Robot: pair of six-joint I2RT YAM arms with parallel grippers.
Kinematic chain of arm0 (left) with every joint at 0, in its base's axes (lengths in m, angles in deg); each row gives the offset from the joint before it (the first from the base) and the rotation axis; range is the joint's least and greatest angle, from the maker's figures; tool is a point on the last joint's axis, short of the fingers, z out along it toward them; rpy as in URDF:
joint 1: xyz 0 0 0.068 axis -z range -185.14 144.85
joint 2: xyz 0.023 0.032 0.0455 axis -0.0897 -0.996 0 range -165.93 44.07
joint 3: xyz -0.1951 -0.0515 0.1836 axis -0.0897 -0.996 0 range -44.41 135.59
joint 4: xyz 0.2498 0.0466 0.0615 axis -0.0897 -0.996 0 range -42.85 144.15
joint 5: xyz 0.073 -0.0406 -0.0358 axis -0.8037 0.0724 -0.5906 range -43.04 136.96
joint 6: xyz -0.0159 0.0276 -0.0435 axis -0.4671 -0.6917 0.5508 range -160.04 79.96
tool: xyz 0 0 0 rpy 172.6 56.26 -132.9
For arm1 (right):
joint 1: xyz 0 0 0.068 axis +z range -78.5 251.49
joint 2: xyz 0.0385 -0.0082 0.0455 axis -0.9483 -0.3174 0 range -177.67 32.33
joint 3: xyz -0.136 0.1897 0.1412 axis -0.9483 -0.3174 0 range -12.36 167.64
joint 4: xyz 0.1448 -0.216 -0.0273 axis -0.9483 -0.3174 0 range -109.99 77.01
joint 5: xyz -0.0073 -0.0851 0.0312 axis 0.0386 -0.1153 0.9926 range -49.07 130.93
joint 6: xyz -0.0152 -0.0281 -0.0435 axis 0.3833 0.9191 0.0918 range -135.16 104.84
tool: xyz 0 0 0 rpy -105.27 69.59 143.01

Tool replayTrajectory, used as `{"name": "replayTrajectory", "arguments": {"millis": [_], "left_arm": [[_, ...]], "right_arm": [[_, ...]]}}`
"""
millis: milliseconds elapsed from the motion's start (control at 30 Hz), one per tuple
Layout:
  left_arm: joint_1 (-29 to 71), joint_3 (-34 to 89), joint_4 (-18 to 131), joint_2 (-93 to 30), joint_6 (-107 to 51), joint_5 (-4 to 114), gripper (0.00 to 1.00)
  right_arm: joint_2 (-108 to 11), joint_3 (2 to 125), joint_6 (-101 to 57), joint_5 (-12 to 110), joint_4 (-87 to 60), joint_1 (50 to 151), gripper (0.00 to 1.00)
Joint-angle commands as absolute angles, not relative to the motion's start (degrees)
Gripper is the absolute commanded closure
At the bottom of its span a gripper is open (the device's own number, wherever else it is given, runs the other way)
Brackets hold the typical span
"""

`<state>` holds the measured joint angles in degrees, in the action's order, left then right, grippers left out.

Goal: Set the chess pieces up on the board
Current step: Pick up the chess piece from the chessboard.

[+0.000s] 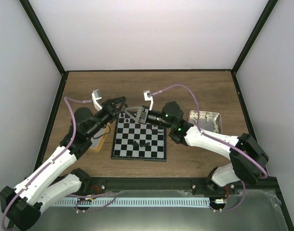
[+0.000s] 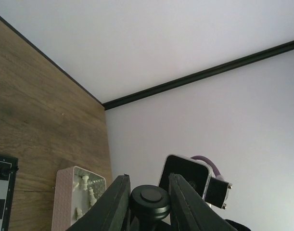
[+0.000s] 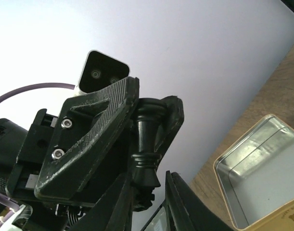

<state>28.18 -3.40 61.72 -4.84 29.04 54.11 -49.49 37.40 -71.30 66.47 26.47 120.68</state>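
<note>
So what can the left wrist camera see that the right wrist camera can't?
Only the left wrist view shows the pinkish tray with white pieces in it, a corner of the board, and the right arm's camera box. Only the right wrist view shows the shiny yellow-rimmed tin, the left arm's camera box, and the black chess piece seen from the side. Both show that piece pinched in the left gripper, the wooden table and the pale wall.
</note>
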Motion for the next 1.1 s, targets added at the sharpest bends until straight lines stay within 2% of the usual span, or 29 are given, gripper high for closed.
{"name": "replayTrajectory", "arguments": {"millis": [0,167,300,467,567,733,833,967,1067], "left_arm": [[28.08,-4.47,63.42,-4.38,30.04,55.9,0.77],[28.03,-5.12,62.2,-3.46,29.62,55.59,0.75],[27.99,-5.63,60.81,-3.05,28.83,55.61,0.69],[27.2,-2.82,56.14,-3.86,21.5,61.0,0.35],[26.06,0.76,50.73,-5.61,13.97,67.61,0.23],[24.45,4.2,43.04,-7.62,6.24,75.65,0.22],[23.42,3.77,46.24,-7.32,5.56,82.54,0.22],[23.07,3.0,50.16,-8.32,6.95,90.84,0.22],[23.07,2.57,51.29,-9.37,7.57,94.03,0.3]], "right_arm": [[-49.87,40.14,-71.83,64.01,24.89,120.47,0.82],[-49.08,39.84,-71.69,63.32,24.32,120.35,0.91],[-47.93,39.3,-70.5,62.82,22.5,120.3,0.97],[-45.02,39.09,-62.88,65.47,15.9,119.67,0.99],[-41.81,38.55,-52.67,67.86,8.95,119.19,0.99],[-38.47,39.91,-37.77,72.59,-4.28,117.57,0.99],[-37.43,41.29,-31.26,73.16,-10.46,117.56,0.99],[-34.58,40.49,-27.05,73.39,-11.75,117.55,0.99],[-34.25,41.15,-25.19,72.87,-12.93,117.56,0.99]]}}
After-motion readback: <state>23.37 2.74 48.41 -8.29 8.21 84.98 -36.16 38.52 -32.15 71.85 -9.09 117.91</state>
